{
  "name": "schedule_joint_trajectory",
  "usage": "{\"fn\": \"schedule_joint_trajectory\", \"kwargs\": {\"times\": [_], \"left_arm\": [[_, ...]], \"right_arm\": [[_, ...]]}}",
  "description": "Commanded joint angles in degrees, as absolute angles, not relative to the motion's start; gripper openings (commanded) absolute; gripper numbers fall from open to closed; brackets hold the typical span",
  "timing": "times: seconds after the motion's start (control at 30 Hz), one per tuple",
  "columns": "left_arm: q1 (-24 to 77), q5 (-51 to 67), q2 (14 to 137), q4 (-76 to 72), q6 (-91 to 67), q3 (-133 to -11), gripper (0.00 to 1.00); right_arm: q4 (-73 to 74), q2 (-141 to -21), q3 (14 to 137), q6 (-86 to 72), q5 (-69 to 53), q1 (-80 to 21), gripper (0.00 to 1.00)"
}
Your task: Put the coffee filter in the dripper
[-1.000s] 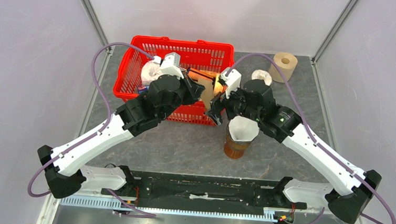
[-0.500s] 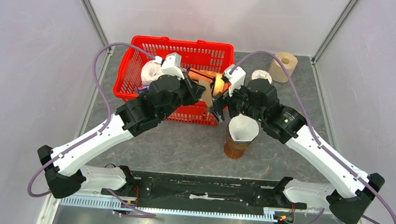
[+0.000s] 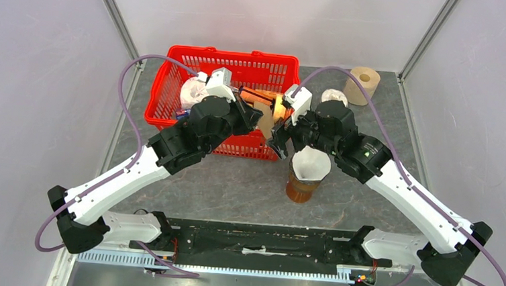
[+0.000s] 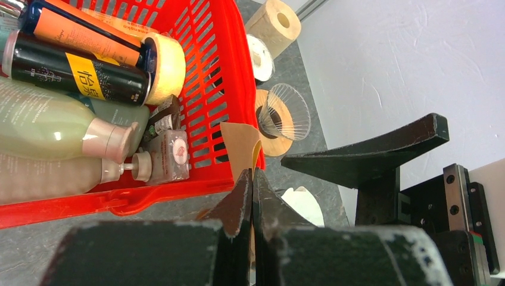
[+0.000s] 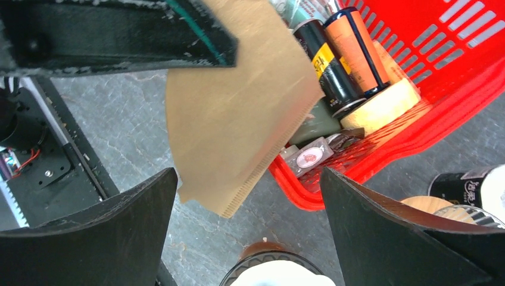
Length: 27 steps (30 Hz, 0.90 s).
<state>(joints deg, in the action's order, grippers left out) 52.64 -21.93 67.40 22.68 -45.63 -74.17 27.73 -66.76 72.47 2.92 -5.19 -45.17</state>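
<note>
We are pinching the coffee filter (image 5: 238, 119) in our left fingers (image 4: 252, 174), closed tight on its edge over the red basket (image 4: 226, 89). Our right fingers (image 5: 248, 176) are gaping wide around it, likely mid-handover; next comes carrying it to the dripper (image 4: 284, 113) on the bench (image 4: 36, 250).

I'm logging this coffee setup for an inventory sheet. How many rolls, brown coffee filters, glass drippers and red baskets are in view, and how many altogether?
Rolls: 2, the tan roll and the white roll
brown coffee filter, pinched in the left gripper: 1
glass dripper: 1
red basket: 1
Total: 5
</note>
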Motion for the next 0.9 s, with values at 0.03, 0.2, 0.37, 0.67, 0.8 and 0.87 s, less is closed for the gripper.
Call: {"fn": "schedule_joint_trajectory", "kwargs": {"times": [0.03,0.2,0.37,0.67,0.8,0.87], "left_arm": [[53.00,-22.52,66.72,21.62,-44.83,-74.36,0.02],[53.00,-21.65,67.11,21.62,-44.30,-74.71,0.02],[53.00,-21.19,67.24,21.54,-44.31,-74.88,0.02],[52.99,-21.41,67.42,21.67,-44.56,-75.10,0.02],[52.99,-21.54,67.50,21.73,-44.56,-75.24,0.02],[53.00,-21.36,67.50,21.71,-44.56,-75.23,0.02]], "right_arm": [[28.34,-64.34,74.53,6.02,-10.26,-45.35,0.97],[28.89,-64.31,74.87,6.48,-7.06,-45.36,0.97],[29.18,-64.54,75.15,6.50,-4.60,-45.35,0.97],[31.10,-65.06,76.13,6.56,-9.28,-45.35,0.97],[31.07,-64.00,75.48,7.27,-9.94,-45.40,0.97],[30.59,-64.15,75.24,7.10,-9.27,-45.34,0.97]]}}
